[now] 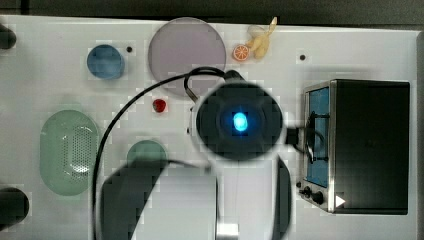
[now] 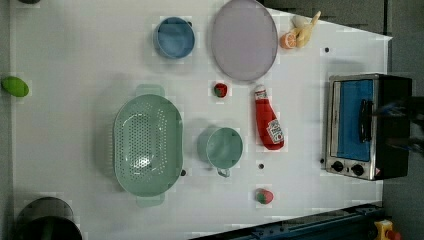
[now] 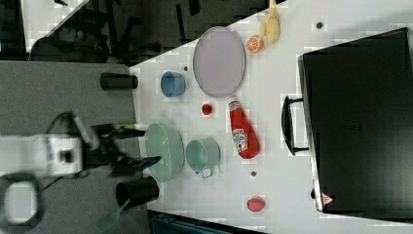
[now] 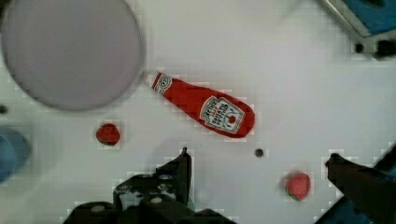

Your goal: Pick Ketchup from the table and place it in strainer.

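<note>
Ketchup (image 2: 267, 120) lies flat on the white table (image 2: 75, 60), apart from everything else, its cap end close to the rim of the grey plate (image 2: 244, 39) and its broad labelled end toward the pinkish strawberry-like lump. In the left view it rests between the plate above and a pinkish strawberry-like lump (image 2: 264, 196) below, with the darker green handled cup (image 2: 224, 147) just to the left view's left and a small red ball (image 2: 220, 90) near its cap. The strainer (image 2: 147, 145), a pale mint oval basket with a perforated floor, sits further to the left view's left beyond the cup, holding nothing. A blue cup (image 2: 174, 37) stands beside the plate, and an orange slice (image 2: 288, 40) with a yellowish item lies at the table's far edge. In the top view the arm hangs over the middle of the table, its round wrist housing with a blue light covering the spot where the bottle lies, a black cable looping off toward the top view's left. The wrist view looks straight down: the gripper (image 4: 257, 163) hovers above the table, its two dark fingers (image 4: 182, 168) spread wide, clasping nothing, with the ketchup (image 4: 205, 109) lying at a slant just beyond the tips and not touched by them.
</note>
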### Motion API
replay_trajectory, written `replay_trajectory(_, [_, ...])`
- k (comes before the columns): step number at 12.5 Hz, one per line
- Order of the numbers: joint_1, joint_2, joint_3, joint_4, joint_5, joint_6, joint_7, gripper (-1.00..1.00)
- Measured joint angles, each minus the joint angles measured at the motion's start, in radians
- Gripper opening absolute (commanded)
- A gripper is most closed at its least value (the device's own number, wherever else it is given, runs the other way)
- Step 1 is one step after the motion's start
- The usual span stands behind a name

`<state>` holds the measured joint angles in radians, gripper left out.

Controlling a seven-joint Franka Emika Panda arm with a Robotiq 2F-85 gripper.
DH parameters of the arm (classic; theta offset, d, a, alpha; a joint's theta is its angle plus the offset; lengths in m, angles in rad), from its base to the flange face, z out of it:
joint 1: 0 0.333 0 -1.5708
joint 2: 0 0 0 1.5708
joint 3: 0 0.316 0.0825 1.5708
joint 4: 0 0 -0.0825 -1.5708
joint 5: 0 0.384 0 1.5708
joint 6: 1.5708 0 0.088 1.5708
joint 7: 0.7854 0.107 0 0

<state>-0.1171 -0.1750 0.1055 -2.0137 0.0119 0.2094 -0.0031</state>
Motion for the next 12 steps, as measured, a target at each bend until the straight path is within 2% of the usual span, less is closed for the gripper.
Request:
replay_trajectory(6, [-0.002, 0.225, 0.018, -0.197, -0.005, 0.263, -0.525, 1.0])
replay_trajectory(9, [-0.004, 0.242, 0.016, -0.268, 0.003, 0.416, -0.764, 1.0])
replay_trajectory(12, [-0.003, 0.244, 0.013, -0.305, 0.003, 0.546, -0.886, 1.0])
